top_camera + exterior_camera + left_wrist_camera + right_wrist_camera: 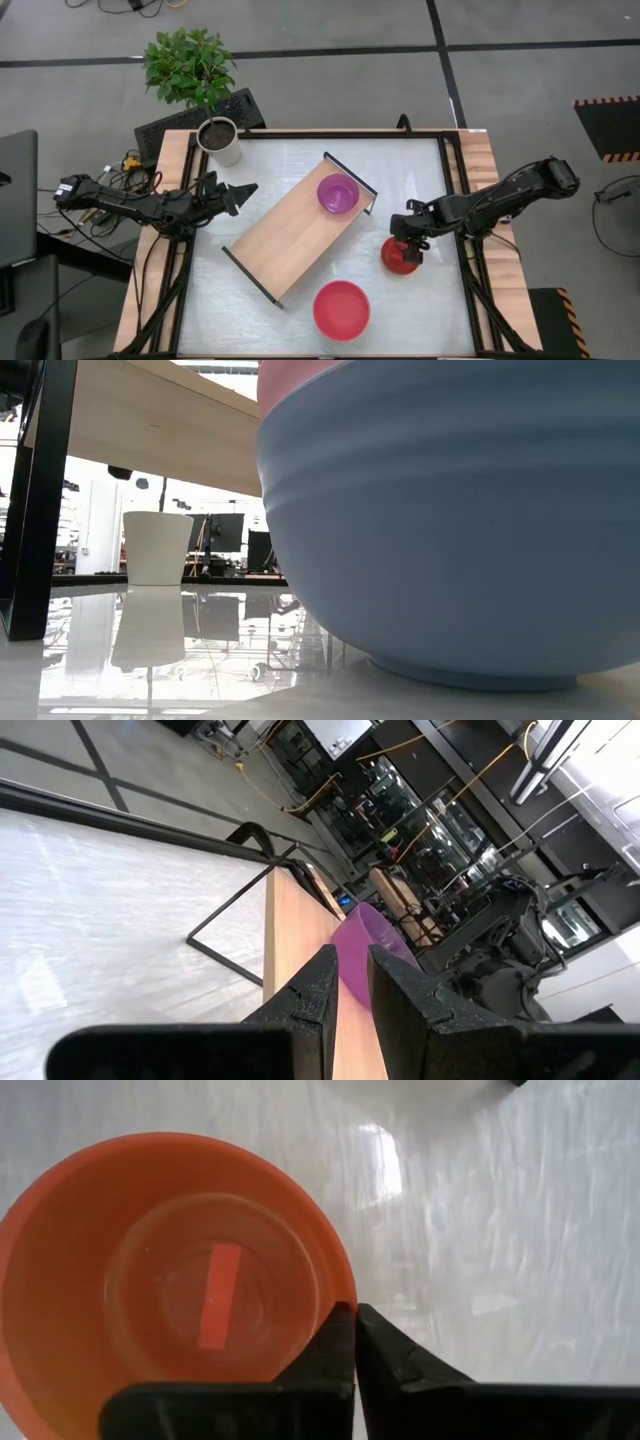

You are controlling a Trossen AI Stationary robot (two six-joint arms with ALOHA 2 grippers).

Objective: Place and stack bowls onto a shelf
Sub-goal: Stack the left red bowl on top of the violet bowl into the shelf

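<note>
Bowls, 3 on view:
- 1 purple bowl [338,193] on shelf [290,232], far end.
- 1 large pink-red bowl [341,309] on table near front edge.
- 1 small red bowl [401,256] right of shelf; right gripper [409,243] fingers nipped on its rim.

Left gripper [243,192] fingers nearly closed, holding nothing, left of shelf w/ open table between.

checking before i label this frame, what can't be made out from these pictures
- Low view: a blue bowl with a pink rim fills the right part of the frame; both grippers and the small red bowl are hidden behind it.
- High view: that blue shows nowhere; only a large red bowl lies at the near edge.
- Right wrist view: the right gripper fingers pinch the small red bowl's rim; the shelf is out of frame.
</note>
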